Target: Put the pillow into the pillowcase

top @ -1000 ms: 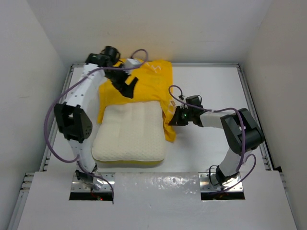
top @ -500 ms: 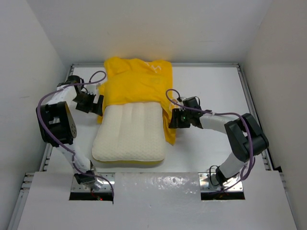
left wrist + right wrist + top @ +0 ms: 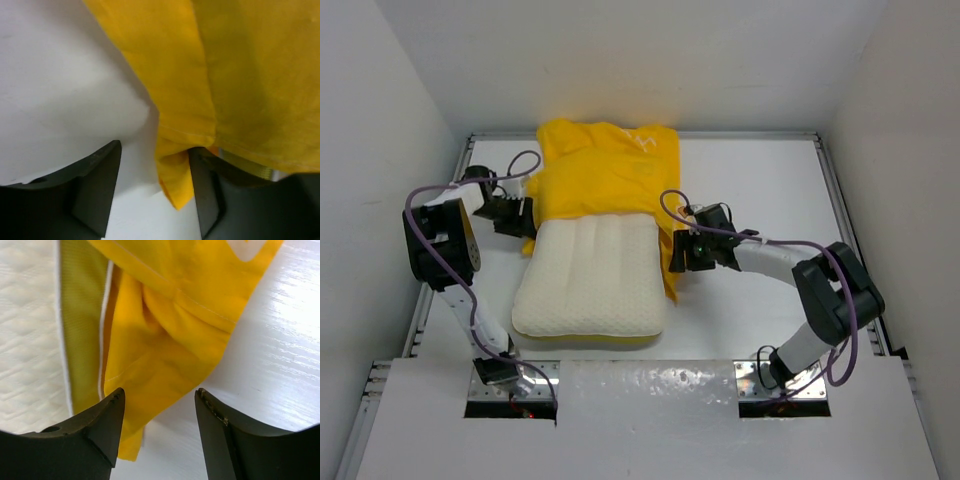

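Top external, left jaws reached pillowcase (image 3: 610, 172) (left edge)

so the pillowcase (image 3: 605, 175) is bright yellow with a bit of white print, and the pillow (image 3: 592, 280) beside it is cream-white, dimpled, olive-yellow edge band (image 3: 82, 325)

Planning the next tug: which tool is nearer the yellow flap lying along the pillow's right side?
Right. The right tool straddles that flap, jaws open; the left tool is across the pillow, at the pillowcase's opposite edge.
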Robot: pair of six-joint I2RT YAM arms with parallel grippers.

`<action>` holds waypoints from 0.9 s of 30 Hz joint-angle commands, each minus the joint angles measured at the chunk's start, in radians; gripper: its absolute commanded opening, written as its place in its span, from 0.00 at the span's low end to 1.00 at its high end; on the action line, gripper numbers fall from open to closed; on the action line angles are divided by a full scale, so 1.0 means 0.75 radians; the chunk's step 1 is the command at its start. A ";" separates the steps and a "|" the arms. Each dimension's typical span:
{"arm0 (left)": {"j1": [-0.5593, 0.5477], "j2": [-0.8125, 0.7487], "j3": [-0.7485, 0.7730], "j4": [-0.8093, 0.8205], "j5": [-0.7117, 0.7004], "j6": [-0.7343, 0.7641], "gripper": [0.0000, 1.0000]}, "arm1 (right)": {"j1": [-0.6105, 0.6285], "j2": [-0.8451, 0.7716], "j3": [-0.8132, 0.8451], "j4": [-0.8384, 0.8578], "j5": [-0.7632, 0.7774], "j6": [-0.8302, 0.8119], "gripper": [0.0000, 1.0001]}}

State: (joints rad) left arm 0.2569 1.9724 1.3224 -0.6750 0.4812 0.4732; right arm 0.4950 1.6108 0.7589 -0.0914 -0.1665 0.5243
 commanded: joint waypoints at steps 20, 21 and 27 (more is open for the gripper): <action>-0.005 0.149 -0.053 -0.364 0.301 0.214 0.36 | 0.089 0.165 0.054 0.048 -0.011 0.176 0.52; -0.005 0.158 -0.045 -0.374 0.305 0.224 0.18 | 0.087 0.170 0.048 0.044 0.001 0.190 0.48; 0.003 0.080 -0.068 -0.382 0.305 0.269 0.00 | 0.080 0.096 -0.028 -0.038 0.085 0.178 0.05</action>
State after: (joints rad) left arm 0.2569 2.0674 1.2873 -0.9642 0.7315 0.6067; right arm 0.5522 1.6989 0.7753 -0.0608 -0.1287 0.6453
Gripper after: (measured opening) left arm 0.010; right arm 0.151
